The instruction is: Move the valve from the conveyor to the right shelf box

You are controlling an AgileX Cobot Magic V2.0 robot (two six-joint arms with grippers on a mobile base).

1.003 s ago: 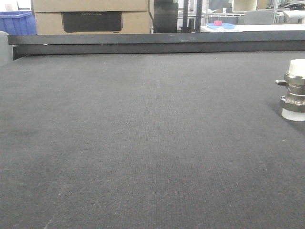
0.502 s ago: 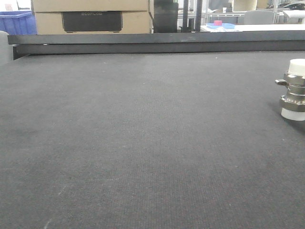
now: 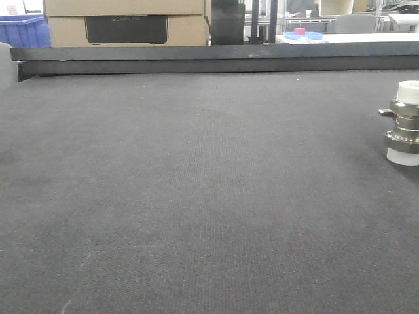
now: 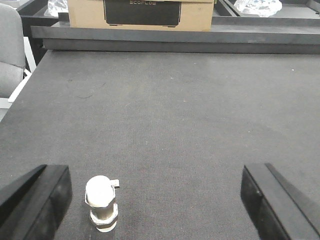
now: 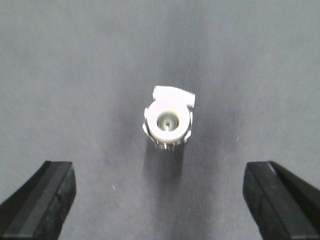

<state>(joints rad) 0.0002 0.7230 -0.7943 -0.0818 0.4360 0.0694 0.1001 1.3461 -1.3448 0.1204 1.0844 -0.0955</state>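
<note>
Next to nothing has moved since the earlier frames: in the front view the valve (image 3: 404, 124) stands in the same spot at the far edge of the picture, so the conveyor (image 3: 196, 196) looks halted, or close to it, with the black rail (image 3: 209, 57) unchanged behind. Valve is upright on one white cap with the other cap up, its small lever out to the side. Right gripper (image 5: 160, 200) hangs over it looking down, jaws spread wide and empty. The valve lies ahead of the fingertips, centred on the line between them and touching neither. This reads as a lining-up pose, with the gap kept wide so both fingers can pass the ribbed body before closing. Left gripper (image 4: 157, 205) is likewise spread and holding nothing. From its side the valve (image 4: 101, 202) sits just beside one finger and well apart from the other, off the jaws' midline, so this arm seems to be only watching. Since the goal is the right shelf, the right arm is the likely picker. Shelf box not in any view. Cardboard carton (image 4: 140, 12) beyond the rail. Pick not yet begun.
</note>
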